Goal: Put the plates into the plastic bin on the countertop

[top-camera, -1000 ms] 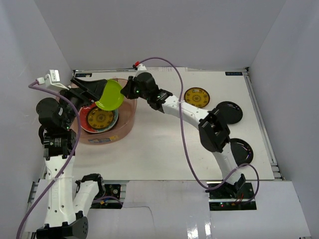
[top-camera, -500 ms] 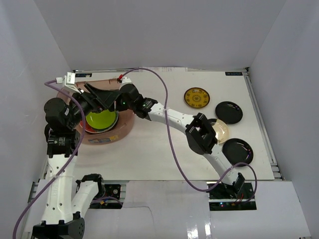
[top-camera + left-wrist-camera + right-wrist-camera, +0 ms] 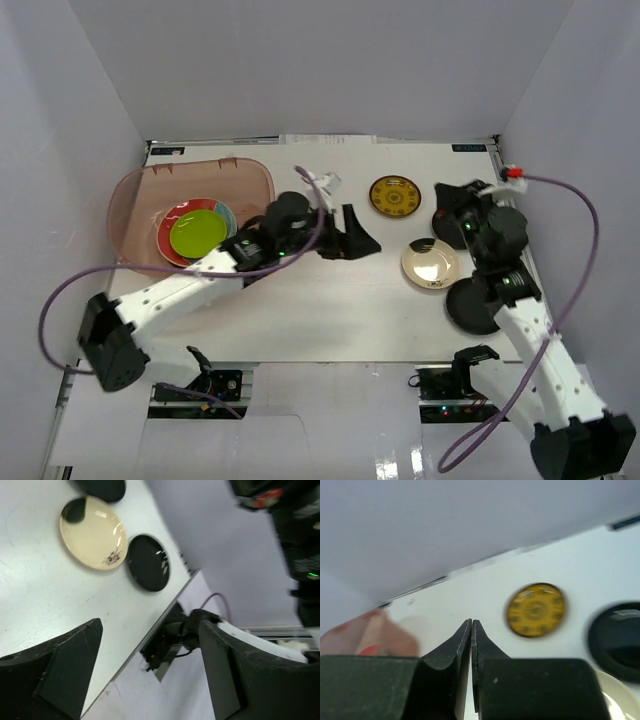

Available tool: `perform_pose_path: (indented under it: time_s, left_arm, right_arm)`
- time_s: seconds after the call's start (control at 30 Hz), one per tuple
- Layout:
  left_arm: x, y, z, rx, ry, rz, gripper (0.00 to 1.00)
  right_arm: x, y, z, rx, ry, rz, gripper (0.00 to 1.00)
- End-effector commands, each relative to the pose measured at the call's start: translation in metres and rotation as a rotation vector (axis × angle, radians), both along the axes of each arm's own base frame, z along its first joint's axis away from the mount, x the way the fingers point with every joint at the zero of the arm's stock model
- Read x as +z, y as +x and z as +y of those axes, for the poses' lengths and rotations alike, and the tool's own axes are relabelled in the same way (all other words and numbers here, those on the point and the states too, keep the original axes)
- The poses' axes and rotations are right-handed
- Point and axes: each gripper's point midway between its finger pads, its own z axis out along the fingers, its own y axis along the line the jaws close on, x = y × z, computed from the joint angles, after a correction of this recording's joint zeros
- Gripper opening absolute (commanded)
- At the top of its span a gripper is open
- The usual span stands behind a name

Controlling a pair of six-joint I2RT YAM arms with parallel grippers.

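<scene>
The plastic bin (image 3: 140, 190) stands at the far left of the countertop (image 3: 330, 310). It holds a lime green plate (image 3: 197, 232) on top of a red-and-teal one (image 3: 170, 217). My left gripper (image 3: 358, 238) is open and empty over the middle of the countertop; its fingers (image 3: 60, 670) are spread wide. A yellow-brown plate (image 3: 394, 196), a cream-gold plate (image 3: 431, 263) and a black plate (image 3: 465, 308) lie on the right. My right gripper (image 3: 447, 213) is shut and empty above a second black plate (image 3: 617, 640), its fingertips (image 3: 468, 630) pressed together.
The right arm (image 3: 520, 320) covers part of the near black plate. Metal rails run along the countertop's right edge (image 3: 520, 240) and front edge. White walls close in the left, back and right sides.
The lime green plate has been let go and now lies in the bin. The left arm swung out to the countertop's middle. The right arm drew back to the right side.
</scene>
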Motion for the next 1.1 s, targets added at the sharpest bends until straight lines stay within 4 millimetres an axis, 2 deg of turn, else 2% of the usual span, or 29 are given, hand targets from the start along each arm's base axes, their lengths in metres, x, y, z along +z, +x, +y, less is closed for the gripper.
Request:
perform_pose_path:
  time_s: [0.0,0.03,0.07,0.13,0.17,0.3,0.5,0.6,0.67,0.7,0.73,0.77,0.8,0.83,0.87,0.9,0.93,1.03,1.07]
  left_arm:
    - [-0.061,0.017,-0.04,0.06,0.156,0.011,0.86]
    - [-0.075,0.02,-0.049,0.067,0.177,0.023,0.84]
    - [-0.102,0.026,-0.067,0.058,0.206,0.056,0.83]
    - [-0.128,0.03,-0.084,0.039,0.241,0.085,0.82]
    - [-0.149,0.038,-0.097,0.038,0.271,0.103,0.82]
    - [-0.187,0.054,-0.124,0.034,0.305,0.122,0.82]
    - [-0.23,0.075,-0.158,0.016,0.321,0.168,0.79]
    - [-0.233,0.083,-0.169,0.023,0.298,0.178,0.7]
    - [-0.249,0.086,-0.171,0.029,0.327,0.194,0.63]
    - [-0.254,0.088,-0.172,0.034,0.341,0.193,0.53]
    - [-0.258,0.093,-0.176,0.03,0.353,0.18,0.49]
    - [-0.265,0.094,-0.171,0.03,0.388,0.192,0.44]
    - [-0.267,0.098,-0.169,0.041,0.402,0.191,0.26]
    - [-0.275,0.098,-0.163,0.049,0.426,0.197,0.15]
    - [-0.271,0.102,-0.155,0.065,0.428,0.194,0.05]
    - [-0.269,0.103,-0.15,0.075,0.427,0.189,0.0]
    - [-0.266,0.103,-0.144,0.086,0.424,0.183,0.0]
    - [-0.236,0.097,-0.123,0.098,0.37,0.141,0.0]
    - [-0.21,0.09,-0.113,0.097,0.324,0.098,0.0]
  right_arm:
    - [-0.09,-0.018,-0.064,-0.152,-0.043,0.185,0.08]
    - [-0.091,-0.026,-0.078,-0.181,-0.047,0.172,0.08]
    - [-0.109,-0.031,-0.095,-0.206,-0.047,0.225,0.09]
    - [-0.117,-0.037,-0.107,-0.209,-0.041,0.253,0.11]
    - [-0.122,-0.039,-0.115,-0.21,-0.03,0.269,0.14]
    - [-0.13,-0.043,-0.119,-0.174,0.014,0.289,0.22]
    - [-0.131,-0.044,-0.11,-0.128,0.041,0.289,0.25]
    - [-0.138,-0.042,-0.113,-0.138,0.04,0.31,0.27]
    - [-0.143,-0.041,-0.116,-0.156,0.037,0.325,0.29]
    - [-0.144,-0.039,-0.119,-0.171,0.036,0.327,0.3]
    - [-0.144,-0.038,-0.121,-0.186,0.038,0.324,0.31]
    - [-0.144,-0.037,-0.125,-0.209,0.037,0.322,0.34]
    - [-0.147,-0.035,-0.127,-0.218,0.037,0.329,0.35]
    - [-0.147,-0.034,-0.129,-0.227,0.035,0.332,0.36]
    - [-0.149,-0.031,-0.134,-0.251,0.03,0.339,0.39]
    - [-0.158,-0.029,-0.138,-0.269,0.03,0.372,0.41]
    - [-0.164,-0.028,-0.142,-0.283,0.033,0.391,0.42]
    - [-0.179,-0.024,-0.156,-0.335,0.056,0.407,0.46]
    - [-0.182,-0.023,-0.16,-0.353,0.086,0.407,0.54]
